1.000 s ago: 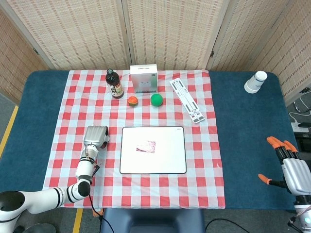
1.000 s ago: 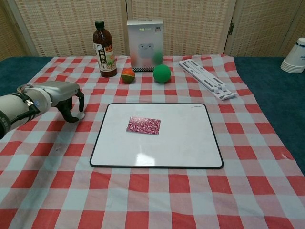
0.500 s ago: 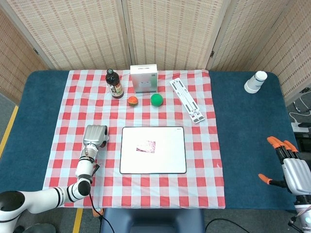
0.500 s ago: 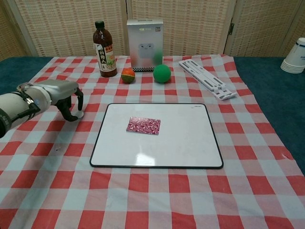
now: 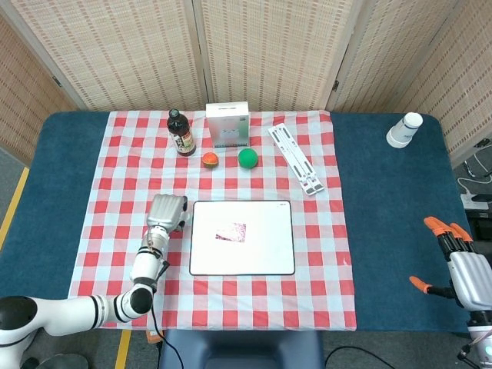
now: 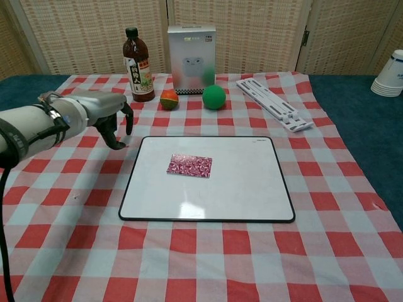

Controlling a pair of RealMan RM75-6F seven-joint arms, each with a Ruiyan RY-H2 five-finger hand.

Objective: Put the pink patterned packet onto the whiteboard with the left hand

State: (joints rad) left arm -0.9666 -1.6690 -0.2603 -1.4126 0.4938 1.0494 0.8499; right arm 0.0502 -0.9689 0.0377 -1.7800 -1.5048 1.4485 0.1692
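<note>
The pink patterned packet (image 5: 231, 231) (image 6: 189, 165) lies flat on the whiteboard (image 5: 261, 257) (image 6: 252, 189), left of the board's middle. My left hand (image 5: 167, 213) (image 6: 104, 112) hovers just off the board's left edge, palm down, fingers hanging apart with nothing in them. It is clear of the packet. My right hand (image 5: 463, 266) sits far off at the table's right edge over the blue cloth, orange-tipped fingers spread and empty; the chest view does not show it.
Behind the board stand a dark sauce bottle (image 5: 181, 134) (image 6: 138, 66), a white box (image 5: 227, 126) (image 6: 191, 58), an orange-red ball (image 5: 210, 159) (image 6: 168, 99) and a green ball (image 5: 247, 157) (image 6: 214, 97). A white slotted rack (image 5: 296, 158) (image 6: 274, 104) lies at back right. Paper cups (image 5: 404, 129) (image 6: 390, 74) stand far right.
My left hand has shifted right and slightly farther back, now close to the whiteboard's left edge. The packet and right hand have stayed put.
</note>
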